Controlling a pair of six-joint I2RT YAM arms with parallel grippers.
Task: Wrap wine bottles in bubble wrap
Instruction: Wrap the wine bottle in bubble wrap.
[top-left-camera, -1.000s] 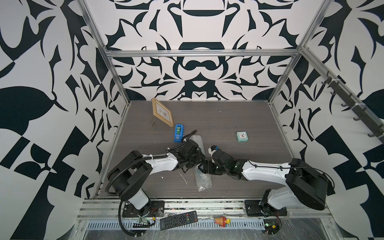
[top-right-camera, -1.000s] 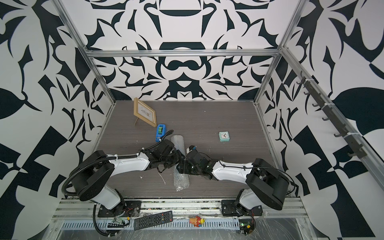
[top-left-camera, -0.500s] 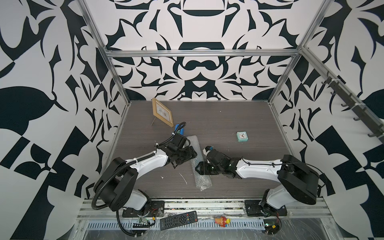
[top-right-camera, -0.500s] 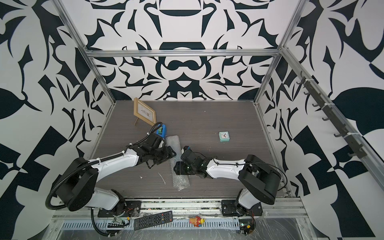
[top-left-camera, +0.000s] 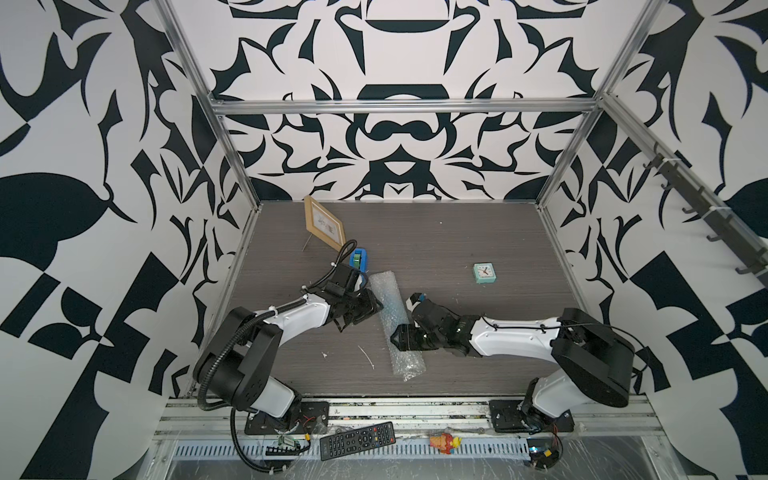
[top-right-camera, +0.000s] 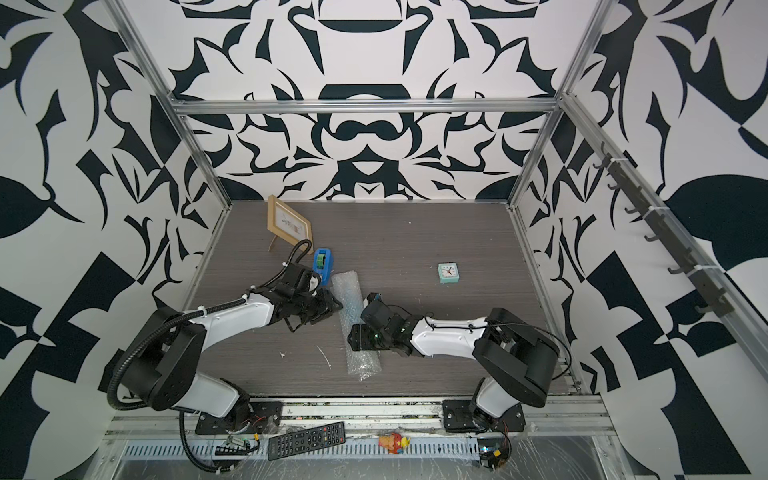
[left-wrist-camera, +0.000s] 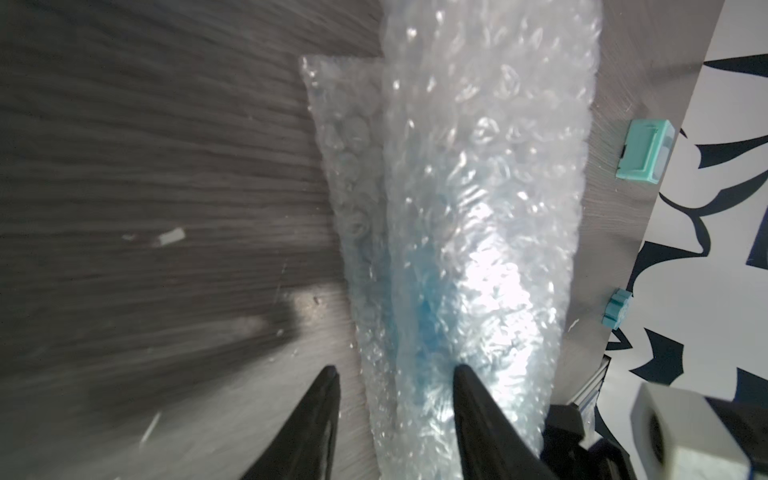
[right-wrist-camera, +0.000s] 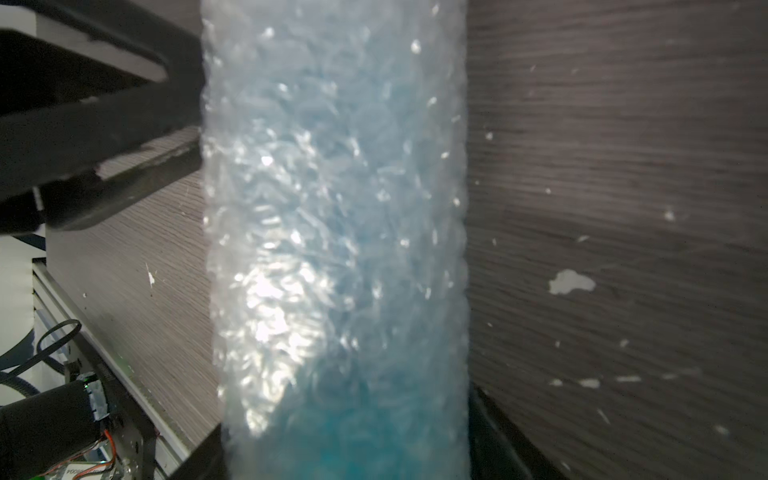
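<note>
Task's mostly done, imo. The small clear plastic bottle of blue liquid (right-wrist-camera: 353, 440) is inside the bubble wrap (top-left-camera: 388, 305), a clear bubbled plastic sheet w/ a silvery sheen. It's now a long tube lying on the dark grey wood-grain surface (top-left-camera: 478, 232) btwn my two arms. I only see the bottle as a blue glow thru the layers in both wrist views.

My right hand (top-left-camera: 400, 337) is grasping the tube across its middle, jaws pressed on either side. My left hand (left-wrist-camera: 395, 372) is released: jaws apart, one tip over the tube, the other over bare surface, w/ the wrap's loose flat edge (left-wrist-camera: 332, 166) under the gap.

Left to do, prob: tuck that loose flat edge, close the crumpled near end (top-left-camera: 409, 368) and the far end, then fix it. No tape on the tube that I can see; the blue tape dispenser (top-left-camera: 358, 258) sits near the tube's far end.

Writing: nothing legible. Bottle's label is hidden by the wrap. The small mint-green square clock (top-left-camera: 484, 274), the light wooden picture frame (top-left-camera: 324, 224) and the black remote control (top-left-camera: 356, 434) on the front rail are too small to read.
</note>
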